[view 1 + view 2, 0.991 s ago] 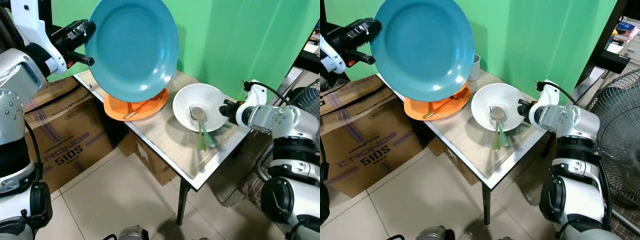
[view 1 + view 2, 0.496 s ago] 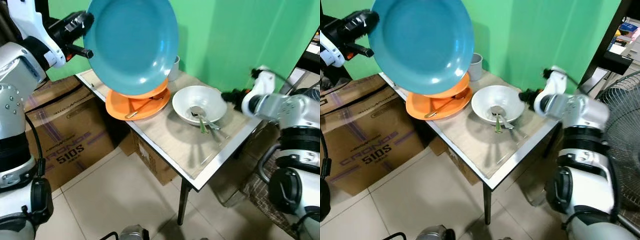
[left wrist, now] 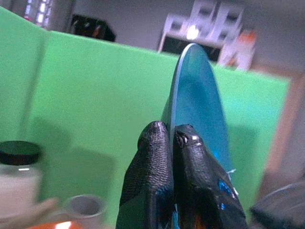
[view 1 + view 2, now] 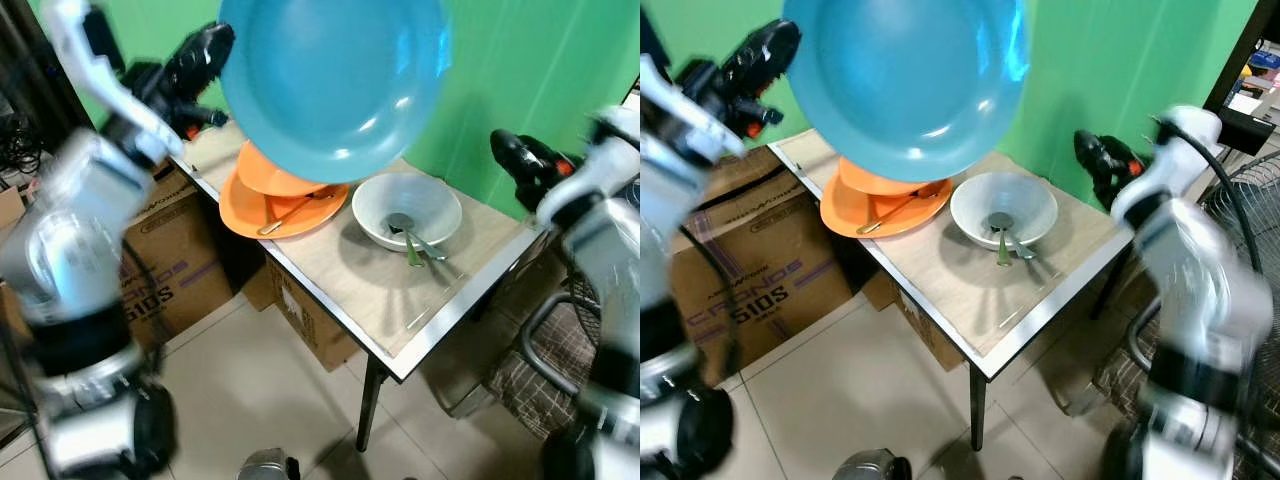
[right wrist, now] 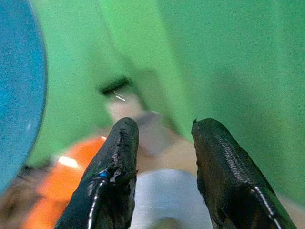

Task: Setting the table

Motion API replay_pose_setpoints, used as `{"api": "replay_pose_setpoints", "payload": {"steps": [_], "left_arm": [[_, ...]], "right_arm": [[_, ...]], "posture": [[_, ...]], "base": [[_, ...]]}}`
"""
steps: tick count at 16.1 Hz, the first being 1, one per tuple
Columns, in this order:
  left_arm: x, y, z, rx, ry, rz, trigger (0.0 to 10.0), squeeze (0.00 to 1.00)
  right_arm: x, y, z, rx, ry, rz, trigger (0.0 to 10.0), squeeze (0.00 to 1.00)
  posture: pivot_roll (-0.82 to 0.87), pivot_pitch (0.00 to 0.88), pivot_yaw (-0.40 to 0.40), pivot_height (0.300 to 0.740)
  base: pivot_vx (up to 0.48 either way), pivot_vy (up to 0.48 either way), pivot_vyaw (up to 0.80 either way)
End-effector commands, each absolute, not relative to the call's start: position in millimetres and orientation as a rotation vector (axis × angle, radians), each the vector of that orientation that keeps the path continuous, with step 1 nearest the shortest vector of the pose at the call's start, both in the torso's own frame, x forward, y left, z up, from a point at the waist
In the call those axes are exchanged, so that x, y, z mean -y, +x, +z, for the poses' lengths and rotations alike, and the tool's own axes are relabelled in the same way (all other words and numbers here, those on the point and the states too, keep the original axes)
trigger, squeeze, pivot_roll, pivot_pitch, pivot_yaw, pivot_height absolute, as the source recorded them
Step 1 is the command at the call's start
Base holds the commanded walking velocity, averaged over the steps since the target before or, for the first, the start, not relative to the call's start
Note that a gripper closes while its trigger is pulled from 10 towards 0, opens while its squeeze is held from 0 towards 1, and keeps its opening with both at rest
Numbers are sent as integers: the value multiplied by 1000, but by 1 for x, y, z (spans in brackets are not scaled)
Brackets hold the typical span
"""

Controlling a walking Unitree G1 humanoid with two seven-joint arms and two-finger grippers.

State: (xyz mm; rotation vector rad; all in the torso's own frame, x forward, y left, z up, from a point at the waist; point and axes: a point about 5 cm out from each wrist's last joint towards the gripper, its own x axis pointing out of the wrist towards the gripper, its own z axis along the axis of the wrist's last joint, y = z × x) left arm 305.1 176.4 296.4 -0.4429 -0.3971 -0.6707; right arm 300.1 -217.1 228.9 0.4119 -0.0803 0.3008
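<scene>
Left end effector (image 3: pixel 171 143) clamped on the rim of a large teal plate (image 4: pixel 335 85), fingers (image 3: pixel 152 167) pressed together with the edge between them. Plate held high and tilted, above the desk (image 4: pixel 375 290) and over the stacked orange plates (image 4: pixel 280 195). Orange plates resting on the desk near its far-left end, a utensil (image 4: pixel 285 213) lying across the lower one. Just right of the orange plates, a white bowl (image 4: pixel 407 207) on the desk, with a spoon and a green-handled utensil (image 4: pixel 412 243) leaning out over its near rim. Right end effector (image 5: pixel 162 157) raised past the right side of the bowl, close to the green backdrop (image 4: pixel 540 70), fingers (image 5: pixel 114 181) spread apart and holding nothing. Left of the desk, a cardboard box (image 4: pixel 165 250) on the tiled floor (image 4: pixel 250 390). Both arms blurred in the head views.
</scene>
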Motion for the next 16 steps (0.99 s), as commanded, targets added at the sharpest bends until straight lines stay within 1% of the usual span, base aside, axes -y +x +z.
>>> {"api": "replay_pose_setpoints", "payload": {"steps": [1,2,3,5,7,9,10,11,14,15,16], "left_arm": [[-177,296,301,464,-469,-730,0,0],[-177,295,297,458,-485,-745,0,0],[-180,290,285,439,-503,-772,0,0],[-192,280,273,426,-525,-794,0,0],[-201,273,274,442,-533,-791,0,0],[-210,265,273,459,-611,-810,0,0],[-212,260,268,441,-636,-833,0,0],[-208,256,258,390,-650,-876,0,0],[-199,255,249,328,-679,-923,0,0],[-199,256,245,311,-675,-916,0,0],[-201,256,244,310,-686,-903,0,0]], "right_arm": [[216,287,236,161,498,339,10000,1000],[215,282,235,195,549,355,10000,1000],[214,274,227,242,676,394,10000,1000],[206,264,214,244,827,509,10000,1000],[201,262,208,214,866,572,10000,1000],[190,261,205,179,867,694,10000,1000],[184,262,204,158,851,744,10000,1000],[174,266,205,116,780,805,10000,1000],[172,273,210,134,734,813,10000,1000],[174,273,213,156,734,818,10000,961],[177,273,214,162,732,815,10000,0]], "posture": [[29,0,57,740],[29,0,57,740],[16,0,69,740],[24,0,62,740],[42,0,46,740],[65,0,26,740],[69,0,20,740],[79,0,10,740],[85,0,4,740],[84,0,6,740],[77,0,10,740]], "base": [[0,0,0],[0,0,0],[0,0,0],[0,0,0],[0,0,0],[0,0,0],[0,0,0],[0,0,0],[0,0,0],[0,0,0],[0,0,0]]}}
